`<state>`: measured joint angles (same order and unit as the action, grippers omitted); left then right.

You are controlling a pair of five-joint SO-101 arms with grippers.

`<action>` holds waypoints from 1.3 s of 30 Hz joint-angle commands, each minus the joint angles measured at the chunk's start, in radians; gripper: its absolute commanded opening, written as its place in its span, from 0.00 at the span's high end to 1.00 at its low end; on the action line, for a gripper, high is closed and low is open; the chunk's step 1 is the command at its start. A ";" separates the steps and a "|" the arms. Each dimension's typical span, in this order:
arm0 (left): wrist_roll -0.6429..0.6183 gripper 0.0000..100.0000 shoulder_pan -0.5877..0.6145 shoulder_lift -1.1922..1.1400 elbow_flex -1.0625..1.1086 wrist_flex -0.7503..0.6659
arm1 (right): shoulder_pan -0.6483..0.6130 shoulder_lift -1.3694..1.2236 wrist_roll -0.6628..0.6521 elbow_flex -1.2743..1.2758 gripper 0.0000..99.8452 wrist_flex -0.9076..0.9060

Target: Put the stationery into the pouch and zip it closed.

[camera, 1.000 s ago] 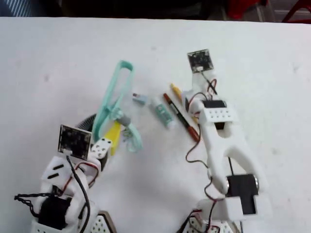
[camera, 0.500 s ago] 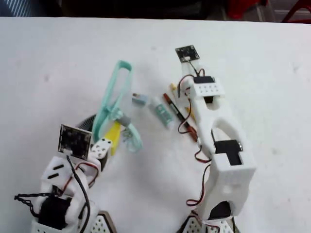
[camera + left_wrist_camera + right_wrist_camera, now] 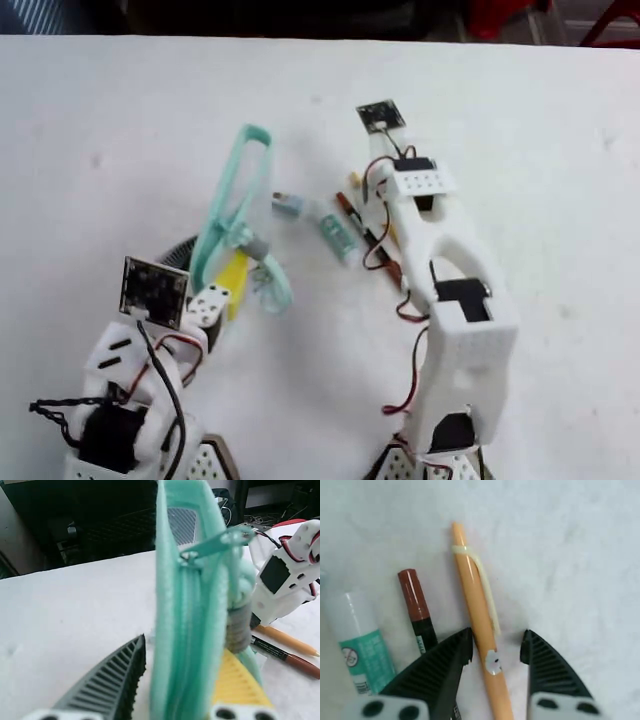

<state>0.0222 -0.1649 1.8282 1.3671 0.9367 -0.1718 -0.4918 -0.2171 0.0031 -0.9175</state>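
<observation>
The mint-green pouch (image 3: 233,212) stands on edge, open along its top, with its zip pull (image 3: 215,542) about midway along. My left gripper (image 3: 185,650) is shut on the pouch's near end, between the dark finger (image 3: 112,685) and the yellow finger (image 3: 235,685). My right gripper (image 3: 496,642) is open and low over the table, its black fingers (image 3: 440,670) on either side of the orange pen (image 3: 475,605). Beside that pen lie a red-brown pen (image 3: 415,605) and a glue stick (image 3: 360,640). A small teal item (image 3: 288,205) lies near the pouch.
The right arm (image 3: 445,280) stretches from the table's near edge over the pens. The left arm's base (image 3: 125,400) sits at the near left. The white table (image 3: 520,140) is bare at the far side and right. Dark furniture stands behind the table.
The right arm has stretched forward and shifted left, bringing its gripper down over the orange pen. The left arm and the pouch have not moved.
</observation>
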 commanded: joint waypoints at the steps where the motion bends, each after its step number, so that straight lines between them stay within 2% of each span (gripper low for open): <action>1: 0.002 0.81 0.004 0.001 -0.003 0.005 | -0.001 -0.019 -0.009 -0.081 0.86 -0.030; 6: 0.002 0.81 0.004 0.001 -0.003 0.005 | -0.001 -0.039 -0.009 -0.101 0.99 -0.038; 10: -0.006 0.81 -0.013 0.001 -0.011 0.018 | -0.001 -0.039 -0.009 -0.101 0.98 -0.036; 12: -0.032 0.81 -0.087 -0.002 -0.061 0.083 | -0.001 -0.039 -0.009 -0.101 0.98 -0.035; 15: 0.014 0.81 -0.148 -0.002 -0.115 0.127 | -0.001 -0.039 -0.009 -0.101 0.98 -0.033; 23: 0.023 0.82 -0.036 -0.004 -0.173 0.089 | -0.002 -0.038 -0.009 -0.101 0.98 -0.033; 25: 0.023 0.86 -0.036 -0.004 -0.186 0.091 | -0.002 -0.038 -0.009 -0.101 0.98 -0.033; 28: 0.028 0.98 -0.036 -0.005 -0.161 0.080 | 0.013 -0.041 -0.008 -0.118 0.98 -0.033; 33: 0.023 0.98 -0.030 -0.004 -0.068 0.005 | 0.033 -0.048 -0.003 -0.130 0.98 -0.035; 39: 0.021 0.98 -0.036 0.001 -0.068 -0.012 | 0.028 -0.048 -0.005 -0.127 0.98 -0.036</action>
<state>0.0391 -0.2002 1.8313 1.3042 0.9521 -0.1504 -0.5455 -0.2171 -0.0890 -0.9528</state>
